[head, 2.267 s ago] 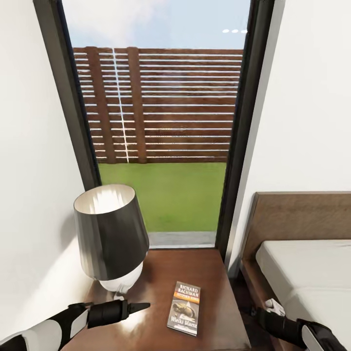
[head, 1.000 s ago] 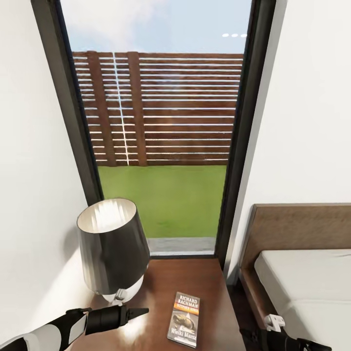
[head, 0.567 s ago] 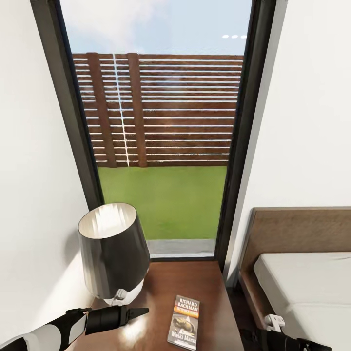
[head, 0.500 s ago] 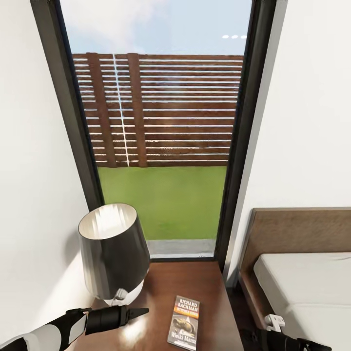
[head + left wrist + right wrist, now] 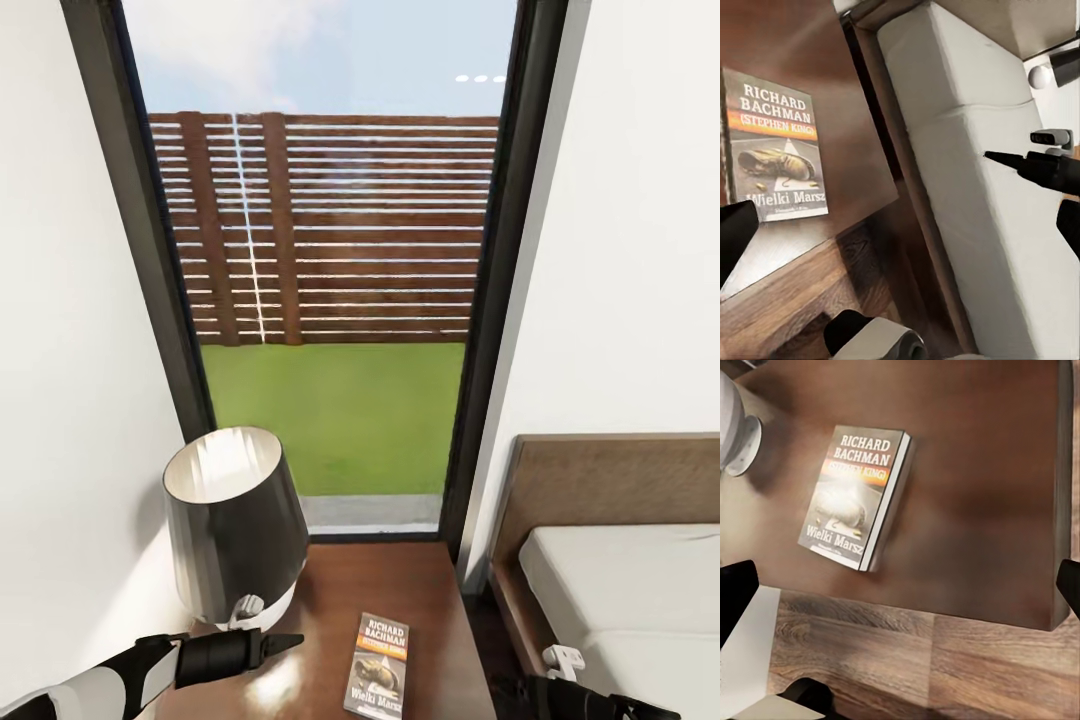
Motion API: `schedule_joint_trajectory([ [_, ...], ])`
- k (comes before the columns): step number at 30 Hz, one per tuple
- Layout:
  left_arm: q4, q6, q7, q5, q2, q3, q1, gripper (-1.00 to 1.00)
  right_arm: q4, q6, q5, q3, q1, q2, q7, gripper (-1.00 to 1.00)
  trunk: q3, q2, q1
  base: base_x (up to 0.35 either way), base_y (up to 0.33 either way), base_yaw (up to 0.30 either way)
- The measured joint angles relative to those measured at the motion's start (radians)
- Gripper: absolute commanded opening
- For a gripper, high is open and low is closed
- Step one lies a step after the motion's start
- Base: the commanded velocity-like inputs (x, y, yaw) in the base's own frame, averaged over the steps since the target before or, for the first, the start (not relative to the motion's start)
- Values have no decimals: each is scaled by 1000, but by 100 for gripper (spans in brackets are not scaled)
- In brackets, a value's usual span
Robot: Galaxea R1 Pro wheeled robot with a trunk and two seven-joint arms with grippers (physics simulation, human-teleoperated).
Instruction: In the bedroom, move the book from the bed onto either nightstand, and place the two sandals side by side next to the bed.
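Note:
The book, dark with an orange band and "Richard Bachman" in white, lies flat on the glossy brown nightstand beside the bed. My left gripper hovers over the nightstand's left part, a short way left of the book, open and empty. My right gripper hangs low between the nightstand and the bed, open and empty too. The book appears in the left wrist view, and the book also lies below the right wrist camera. The sandals are out of view.
A lamp with a dark shade stands on the nightstand's back left, close to my left arm. Behind it a tall window looks onto lawn and a slatted fence. White walls close in on both sides. Wood floor runs along the nightstand's front.
The whole picture has slid downward, so the camera has moved. The book stays put on the nightstand. My right gripper has sunk towards the bottom edge of the picture.

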Motion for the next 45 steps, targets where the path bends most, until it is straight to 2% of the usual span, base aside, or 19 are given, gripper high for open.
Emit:
schedule_joint_trajectory([
  [7, 0, -88, 114, 0, -2, -2, 43, 100, 7, -8, -2, -1, 0, 1, 0, 100, 22, 49, -27, 0, 0, 0],
  [10, 0, -115, 156, 0, -6, -2, 65, 100, 46, -33, -2, -1, 1, 1, -1, 100, 31, 70, -38, 0, 0, 0],
  [15, -1, -149, 258, -1, -19, -1, 109, 100, 218, -166, -7, 3, 2, 1, -2, 100, 47, 105, -57, 0, 0, 0],
  [18, -1, -174, 319, -3, -30, -4, 143, 100, 359, -250, -12, 8, 2, 1, -1, 100, 56, 126, -69, 0, 0, 0],
  [22, -2, -202, 375, -22, -40, -5, 201, 100, 452, -290, -13, 5, 4, 1, -2, 100, 69, 154, -84, 0, 0, 0],
  [28, -2, -271, 446, -79, -44, -5, 311, 100, 482, -304, -13, 5, 70, 1, -4, 100, 88, 196, -107, 0, 0, 0],
  [32, -2, -284, 488, -88, -45, -4, 362, 100, 484, -304, -15, 4, 83, 1, -8, 100, 100, 224, -123, 0, 0, 0],
  [35, -2, -290, 559, -91, -45, -3, 421, 100, 485, -300, -17, 3, 86, 1, -9, 100, 110, 245, -134, 0, 0, 0],
  [40, -2, -292, 632, -91, -46, -1, 449, 100, 485, -295, -20, 3, 87, 1, -10, 100, 125, 280, -153, 0, 0, 0],
  [45, -2, -291, 674, -92, -55, -1, 459, 100, 485, -294, -22, 4, 87, 1, -11, 100, 138, 308, -169, 0, 0, 0],
])
